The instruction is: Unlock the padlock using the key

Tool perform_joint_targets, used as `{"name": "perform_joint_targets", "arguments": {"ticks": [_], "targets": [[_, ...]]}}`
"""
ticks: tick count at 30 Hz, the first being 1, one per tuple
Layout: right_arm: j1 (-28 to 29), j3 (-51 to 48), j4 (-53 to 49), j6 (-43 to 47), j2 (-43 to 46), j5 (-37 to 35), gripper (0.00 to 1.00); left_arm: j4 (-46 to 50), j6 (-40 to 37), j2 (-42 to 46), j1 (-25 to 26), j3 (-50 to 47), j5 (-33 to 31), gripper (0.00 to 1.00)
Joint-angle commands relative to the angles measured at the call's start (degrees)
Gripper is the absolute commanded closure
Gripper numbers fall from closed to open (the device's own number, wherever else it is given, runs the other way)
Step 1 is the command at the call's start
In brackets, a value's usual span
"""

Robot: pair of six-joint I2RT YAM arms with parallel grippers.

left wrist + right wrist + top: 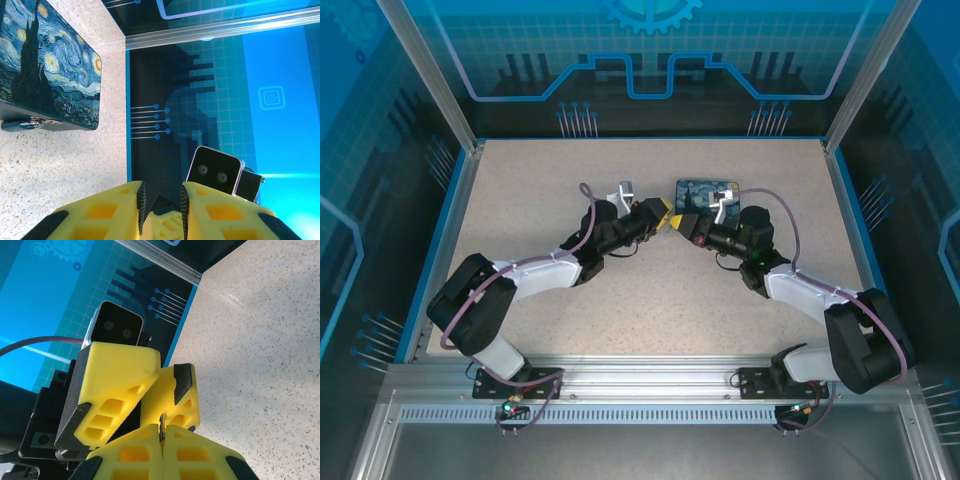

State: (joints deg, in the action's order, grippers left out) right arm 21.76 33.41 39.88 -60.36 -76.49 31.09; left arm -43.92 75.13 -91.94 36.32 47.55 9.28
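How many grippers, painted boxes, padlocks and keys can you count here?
Grippers: 2, left gripper and right gripper
Starry Night box: 1
Padlock: 1
Key: 1
Total: 5

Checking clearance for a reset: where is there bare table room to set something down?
Free: the table far left, beyond the left arm, and its near middle between both arms. Crowded: centre, where both jaws meet beside the painted box.

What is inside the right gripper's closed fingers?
A thin dark sliver, apparently the key, shows at the seam where the right gripper pinches shut. The rest is covered by its yellow fingers, so its shape cannot be seen.
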Motion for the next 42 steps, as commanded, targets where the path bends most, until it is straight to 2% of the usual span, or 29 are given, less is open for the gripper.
{"name": "perform_joint_targets", "arguments": {"ticks": [1,8,15,19,22,25,26,27,29,33,36,42], "targets": [[-0.7,0.8,-0.1,-0.1,-0.5,-0.9,1.0,-4.1,1.2,-0.3,1.2,-0.9,0.1,0.72],[-0.7,1.0,0.0,-0.4,-0.9,-1.1,1.0,-5.0,2.1,-0.3,1.4,-1.9,-1.0,0.74],[-0.7,0.8,0.3,-0.6,-1.1,-1.4,1.0,-6.7,3.2,-0.2,1.7,-2.6,-2.8,0.86],[-0.8,0.8,0.3,-0.6,-1.2,-1.3,1.0,-6.9,3.6,-0.1,2.0,-3.0,-3.7,0.99],[-0.8,1.0,0.0,-0.5,-1.0,-0.7,1.0,-6.8,4.1,-0.2,2.1,-3.1,-4.6,1.0],[-1.5,0.5,-1.4,-0.3,0.5,-0.8,0.61,-6.7,4.1,-0.2,2.1,-3.2,-5.5,1.0],[-2.1,-0.1,-2.2,-0.3,1.5,-1.1,0.51,-6.4,4.1,-0.1,2.1,-3.2,-5.7,1.0],[-2.8,-0.6,-3.2,-0.2,2.5,-1.5,0.45,-6.2,4.0,-0.1,2.2,-3.1,-5.8,1.0],[-4.2,-1.5,-4.3,-0.3,4.3,-1.7,0.41,-5.8,3.6,0.0,2.2,-3.0,-6.1,1.0],[-5.9,-1.7,-6.5,-0.3,6.5,-1.7,0.41,-5.4,3.2,0.2,2.3,-3.1,-6.5,1.0],[-5.9,-0.7,-6.0,-0.8,6.0,-1.4,0.44,-5.5,3.0,0.0,2.4,-3.1,-6.9,1.0],[-4.2,1.2,-0.9,-3.8,1.4,-0.2,0.59,-5.8,3.1,-0.4,2.7,-2.5,-7.8,1.0]]}}
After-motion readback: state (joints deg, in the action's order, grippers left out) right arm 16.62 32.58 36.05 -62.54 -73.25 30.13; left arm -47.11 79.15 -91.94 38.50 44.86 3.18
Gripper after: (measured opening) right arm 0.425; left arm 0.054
